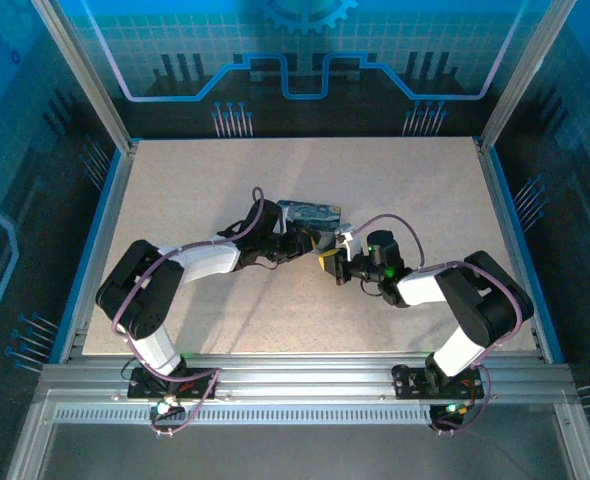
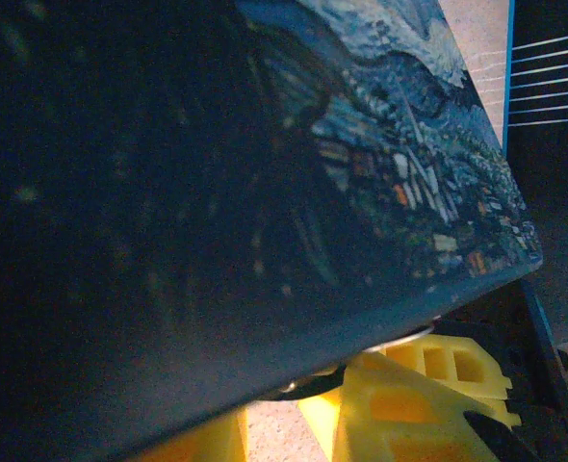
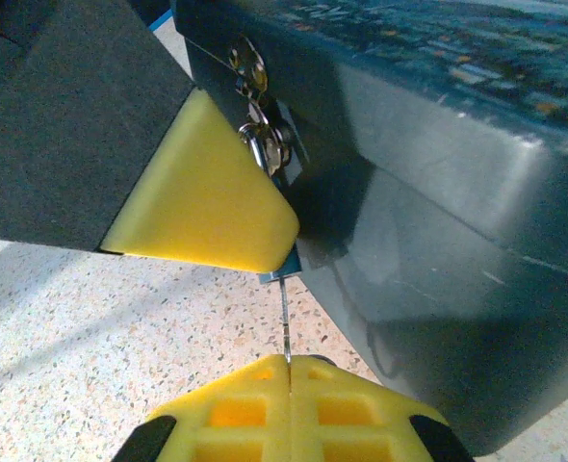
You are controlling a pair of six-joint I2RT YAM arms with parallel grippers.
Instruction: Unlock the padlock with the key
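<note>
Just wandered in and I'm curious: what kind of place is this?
Likely a robotics test cell: a left arm and right arm bolted to an aluminium frame, a speckled table, blue printed panels walling it in.

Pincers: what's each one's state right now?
Left pincer: closed on the padlock.
Right pincer: closed on the key.

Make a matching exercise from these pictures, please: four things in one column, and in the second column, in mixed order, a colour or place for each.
Things:
1. box
2. key
3. padlock
4. table

Descriptions:
A. speckled beige
B. thin sliver pinched in the right gripper
C. dark blue, with a painted print
D. blue with a silvery shackle, hanging on the front of the box

Pairs: 1-C, 2-B, 3-D, 4-A
</note>
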